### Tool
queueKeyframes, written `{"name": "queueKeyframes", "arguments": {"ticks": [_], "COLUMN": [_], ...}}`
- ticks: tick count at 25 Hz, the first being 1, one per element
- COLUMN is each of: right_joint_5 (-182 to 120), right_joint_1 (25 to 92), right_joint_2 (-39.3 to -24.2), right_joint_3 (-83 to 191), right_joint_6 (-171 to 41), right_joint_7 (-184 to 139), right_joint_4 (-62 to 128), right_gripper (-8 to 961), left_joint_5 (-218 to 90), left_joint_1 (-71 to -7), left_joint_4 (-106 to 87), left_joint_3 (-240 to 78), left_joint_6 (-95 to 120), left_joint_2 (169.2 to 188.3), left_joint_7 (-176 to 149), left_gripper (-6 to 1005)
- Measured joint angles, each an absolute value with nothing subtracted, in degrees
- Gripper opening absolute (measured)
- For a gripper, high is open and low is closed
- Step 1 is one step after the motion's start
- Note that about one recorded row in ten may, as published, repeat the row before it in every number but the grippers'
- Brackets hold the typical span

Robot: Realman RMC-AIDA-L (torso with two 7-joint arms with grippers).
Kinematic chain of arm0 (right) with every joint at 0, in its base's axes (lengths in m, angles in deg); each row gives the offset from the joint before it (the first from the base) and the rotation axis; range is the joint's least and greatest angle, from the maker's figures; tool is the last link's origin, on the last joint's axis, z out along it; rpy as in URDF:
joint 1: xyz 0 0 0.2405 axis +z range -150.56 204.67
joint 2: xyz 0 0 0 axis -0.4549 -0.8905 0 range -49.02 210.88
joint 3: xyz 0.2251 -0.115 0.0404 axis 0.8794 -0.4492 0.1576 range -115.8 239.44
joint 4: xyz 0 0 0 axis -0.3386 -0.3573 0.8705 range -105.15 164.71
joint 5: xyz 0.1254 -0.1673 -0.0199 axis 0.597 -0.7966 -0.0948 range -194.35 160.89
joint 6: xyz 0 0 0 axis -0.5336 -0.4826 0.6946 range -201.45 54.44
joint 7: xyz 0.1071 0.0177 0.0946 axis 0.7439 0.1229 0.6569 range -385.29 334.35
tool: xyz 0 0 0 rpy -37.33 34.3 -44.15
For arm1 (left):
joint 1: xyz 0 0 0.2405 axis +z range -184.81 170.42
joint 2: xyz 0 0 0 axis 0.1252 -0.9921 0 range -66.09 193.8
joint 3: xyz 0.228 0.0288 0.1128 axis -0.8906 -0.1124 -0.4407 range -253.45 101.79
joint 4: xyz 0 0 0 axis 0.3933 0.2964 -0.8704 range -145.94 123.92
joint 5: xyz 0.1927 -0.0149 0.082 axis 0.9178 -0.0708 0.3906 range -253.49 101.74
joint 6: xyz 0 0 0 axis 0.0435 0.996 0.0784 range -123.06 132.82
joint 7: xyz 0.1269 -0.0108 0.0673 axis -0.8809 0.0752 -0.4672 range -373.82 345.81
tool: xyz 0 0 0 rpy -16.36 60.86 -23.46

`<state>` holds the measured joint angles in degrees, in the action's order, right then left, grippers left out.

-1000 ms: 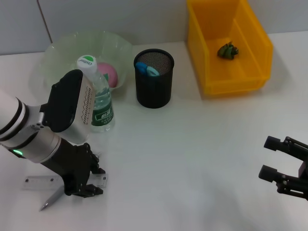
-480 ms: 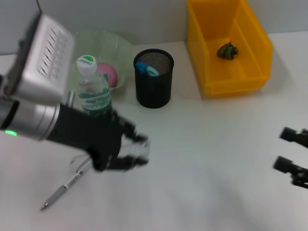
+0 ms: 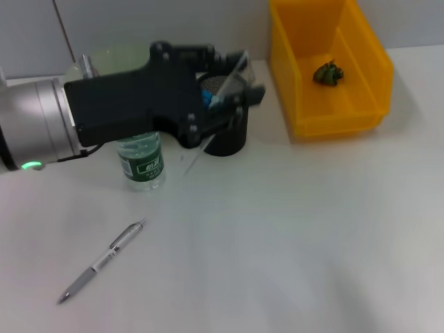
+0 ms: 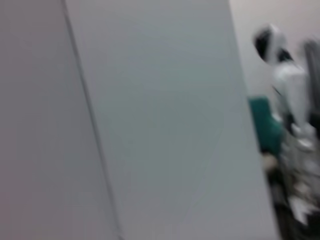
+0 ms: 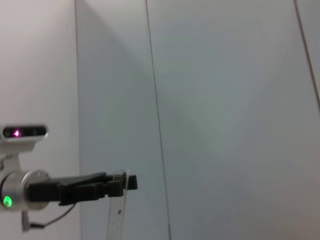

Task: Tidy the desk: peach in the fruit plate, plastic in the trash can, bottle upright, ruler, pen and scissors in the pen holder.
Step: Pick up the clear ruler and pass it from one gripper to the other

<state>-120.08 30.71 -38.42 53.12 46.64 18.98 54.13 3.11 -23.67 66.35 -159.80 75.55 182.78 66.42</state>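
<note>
White desk [image 3: 291, 236] runs back to a grey wall. Left gripper [image 3: 232, 90] is clamped on the clear ruler [image 3: 223, 104], its long axis slanting from 1 to 7 o'clock, lower end just over the black pen holder [image 3: 229, 139]; right arm is out of sight

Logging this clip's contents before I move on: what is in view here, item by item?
Desk: one, white, under everything.
Trash can: one, yellow, far right.
Plastic: one, green, crumpled inside the trash can.
Pen holder: one, black mesh, centre back, partly behind the gripper.
Scissors: one, blue handles, in the pen holder.
Bottle: one, green label, upright, left of the pen holder.
Fruit plate: one, pale green, back left, mostly hidden.
Pen: one, silver, lying near left.
Ruler: one, clear, held over the pen holder.
Left gripper: black, jaws shut on the ruler.
Right gripper: out of view.
</note>
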Motion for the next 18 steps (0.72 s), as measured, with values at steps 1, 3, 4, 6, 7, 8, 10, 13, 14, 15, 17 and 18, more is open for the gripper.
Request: {"name": "queueKeyframes", "arguments": {"ticks": [1,3,4,6,7,8,10,13,14,15,17,18], "right_joint_5": [-120.02,-119.9,-119.9,-120.03,-120.24,-120.27,-120.2,-120.01,-119.97,-119.96,-119.96,-119.96], "right_joint_1": [30.8,31.42,31.42,32.4,33.76,34.44,35.71,36.98,37.73,38.36,40.21,40.21], "right_joint_2": [-38.39,-38.39,-38.39,-38.43,-38.46,-38.5,-38.56,-38.61,-38.64,-38.65,-38.71,-38.71], "right_joint_3": [53.41,54.27,54.27,54.03,53.76,53.75,53.94,54.18,54.25,54.28,54.44,54.44], "right_joint_6": [46.67,46.18,46.18,44.59,42.78,42.17,40.88,39.29,38.29,37.14,33.38,33.38], "right_joint_7": [16.32,8.26,8.26,3.14,-0.72,-2.28,-6.19,-11.53,-14.38,-16.4,-22.66,-22.66], "right_joint_4": [50.86,43.0,43.0,38.67,34.86,33.19,29.46,25.27,23.17,21.56,16.67,16.67], "right_gripper": [843,843,843,843,843,843,842,842,842,842,842,842], "left_joint_5": [0.23,-5.88,-5.88,-10.3,-16.0,-18.99,-24.61,-29.98,-32.95,-34.92,-38.83,-38.83], "left_joint_1": [-22.51,-20.1,-20.1,-19.17,-18.56,-18.36,-18.33,-18.44,-18.55,-18.62,-18.97,-18.97], "left_joint_4": [66.23,65.61,65.61,64.49,62.75,61.78,59.76,57.7,56.46,55.55,53.72,53.72], "left_joint_3": [-161.41,-165.49,-165.49,-168.79,-171.99,-173.52,-176.32,-178.82,-180.25,-181.31,-183.3,-183.3], "left_joint_6": [73.31,67.97,67.97,64.85,62.71,61.8,60.45,59.81,59.71,59.67,59.48,59.48], "left_joint_2": [182.78,182.77,182.77,182.75,182.8,182.82,182.87,182.85,182.86,182.87,182.84,182.84], "left_joint_7": [64.28,60.02,60.02,55.97,50.63,47.81,42.76,37.94,35.09,33.16,29.98,29.98], "left_gripper": [415,417,419,421,422,423,426,429,430,431,434,435]}}
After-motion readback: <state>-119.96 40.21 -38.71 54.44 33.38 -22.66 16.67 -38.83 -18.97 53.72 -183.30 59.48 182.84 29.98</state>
